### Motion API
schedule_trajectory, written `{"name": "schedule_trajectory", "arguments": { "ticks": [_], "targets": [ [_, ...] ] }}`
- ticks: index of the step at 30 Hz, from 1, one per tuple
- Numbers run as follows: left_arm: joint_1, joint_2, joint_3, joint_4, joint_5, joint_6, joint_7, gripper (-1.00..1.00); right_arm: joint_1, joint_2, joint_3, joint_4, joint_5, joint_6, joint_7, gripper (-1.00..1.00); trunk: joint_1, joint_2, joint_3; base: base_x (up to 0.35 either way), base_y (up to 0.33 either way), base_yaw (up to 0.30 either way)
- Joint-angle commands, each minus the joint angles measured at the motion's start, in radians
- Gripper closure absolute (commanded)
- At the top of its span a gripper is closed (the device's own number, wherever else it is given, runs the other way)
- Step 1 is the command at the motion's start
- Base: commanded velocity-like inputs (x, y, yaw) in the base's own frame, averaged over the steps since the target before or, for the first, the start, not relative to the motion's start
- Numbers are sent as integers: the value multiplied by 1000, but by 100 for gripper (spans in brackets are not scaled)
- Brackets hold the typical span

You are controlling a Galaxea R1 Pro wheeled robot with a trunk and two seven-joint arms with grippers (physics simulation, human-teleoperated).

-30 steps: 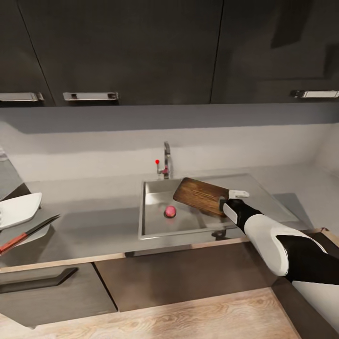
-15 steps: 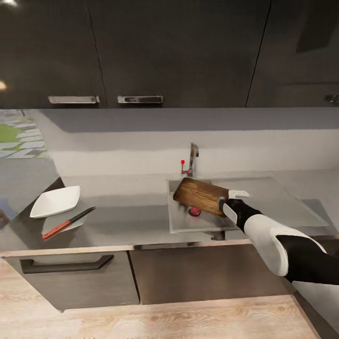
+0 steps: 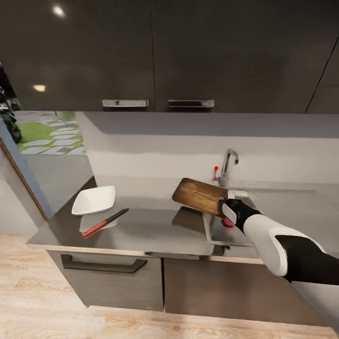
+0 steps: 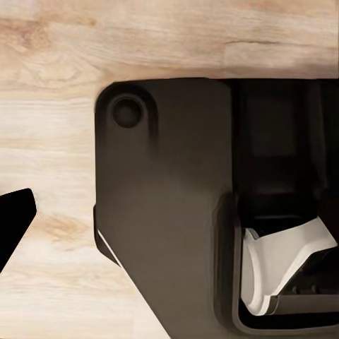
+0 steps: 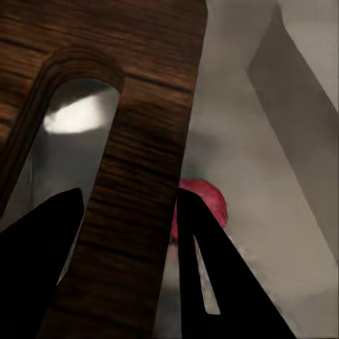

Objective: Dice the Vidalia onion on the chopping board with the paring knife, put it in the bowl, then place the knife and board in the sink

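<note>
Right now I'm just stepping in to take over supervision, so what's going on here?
The right gripper is shut on the chopping board, holding it in the air above the countertop at the sink's edge. The onion lies in the sink. The paring knife and the bowl sit on the countertop.

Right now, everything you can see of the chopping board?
The dark brown wood-grain rectangular chopping board has rounded corners and a slot handle at the end the right hand is clamped on. It is held off the surface, tilted, over the grey countertop and the left edge of the steel sink, with its reflection below. In the right wrist view the black fingers straddle the wooden strip beside the slot, and the reddish onion lies beneath in the basin.
</note>
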State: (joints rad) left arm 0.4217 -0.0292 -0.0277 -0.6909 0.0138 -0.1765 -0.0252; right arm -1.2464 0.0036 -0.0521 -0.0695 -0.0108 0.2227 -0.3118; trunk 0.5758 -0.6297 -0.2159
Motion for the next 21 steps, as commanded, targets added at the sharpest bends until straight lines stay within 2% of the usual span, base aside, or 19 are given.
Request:
{"name": "schedule_trajectory", "arguments": {
  "ticks": [1,13,21],
  "targets": [
    [0,0,0,-1,2,-1,-3,-100,-1,1,-8,-2,2,4,-3,100,1,-1,0,178,156,253],
    [0,0,0,1,2,-2,-3,-100,-1,1,-8,-1,2,4,0,100,1,-1,10,24,16,246],
    [0,0,0,-4,2,-2,-2,-100,0,0,-6,3,5,6,10,100,1,-1,10,0,0,29]
  ]
}}
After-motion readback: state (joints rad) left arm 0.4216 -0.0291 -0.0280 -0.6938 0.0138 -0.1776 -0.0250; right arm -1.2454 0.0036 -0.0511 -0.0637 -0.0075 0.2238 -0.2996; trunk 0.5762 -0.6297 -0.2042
